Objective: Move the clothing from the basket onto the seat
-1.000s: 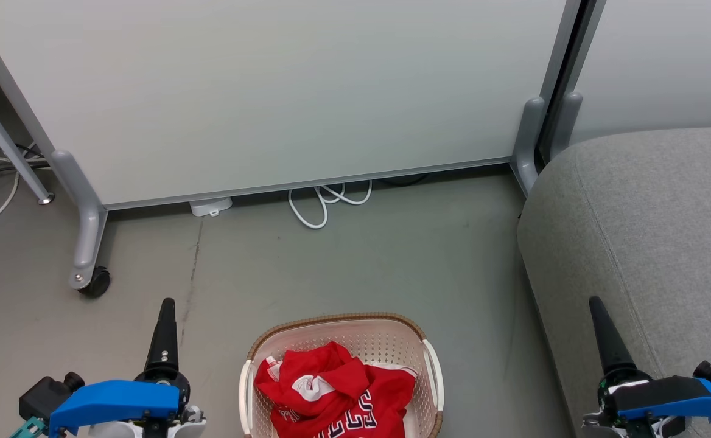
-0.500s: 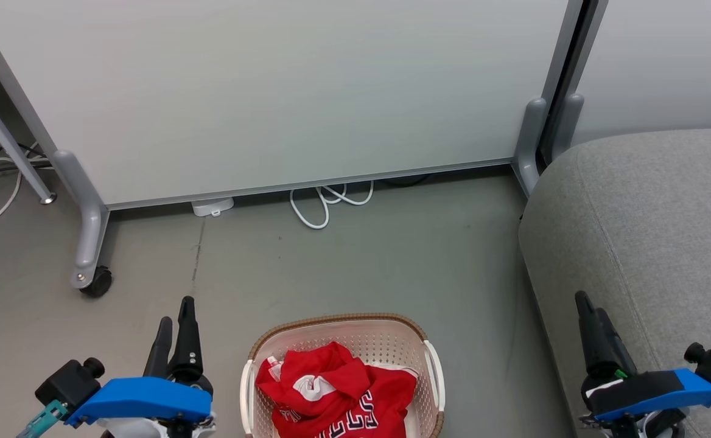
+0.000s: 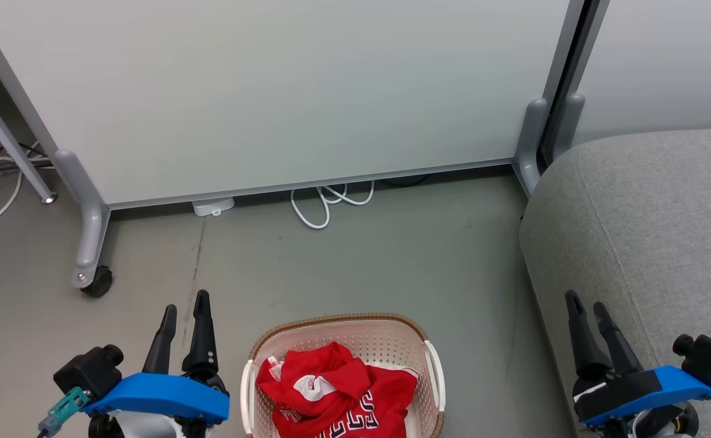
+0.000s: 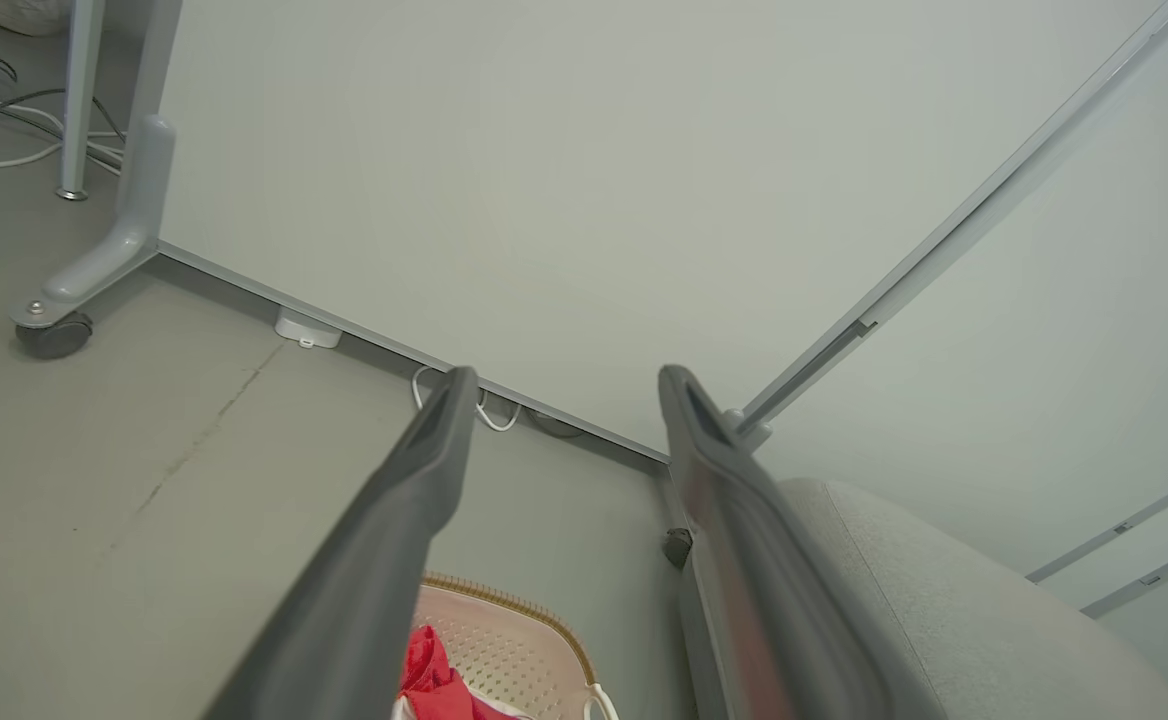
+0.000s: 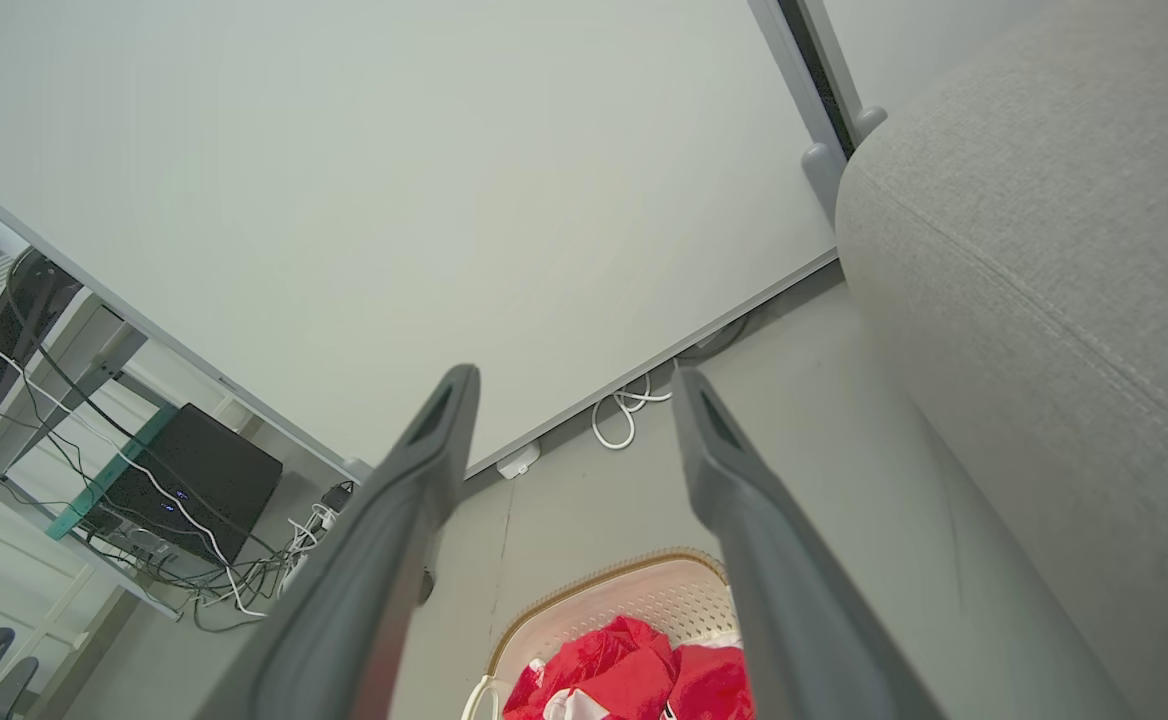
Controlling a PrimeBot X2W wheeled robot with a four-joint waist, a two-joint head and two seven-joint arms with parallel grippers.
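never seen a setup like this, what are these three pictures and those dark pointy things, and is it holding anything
It is a wheeled robot with two arms. The head view looks down from a camera on its head; the other two come from cameras on each wrist, looking along that arm's fingers. The dark pointy things are those fingers: the left gripper at lower left, the right gripper at lower right. Both are open and hold nothing.

On the grey floor between them stands a cream basket with red clothing inside. To the right is a big grey seat. Behind stands a pale partition panel on a caster, with white cables at its foot.
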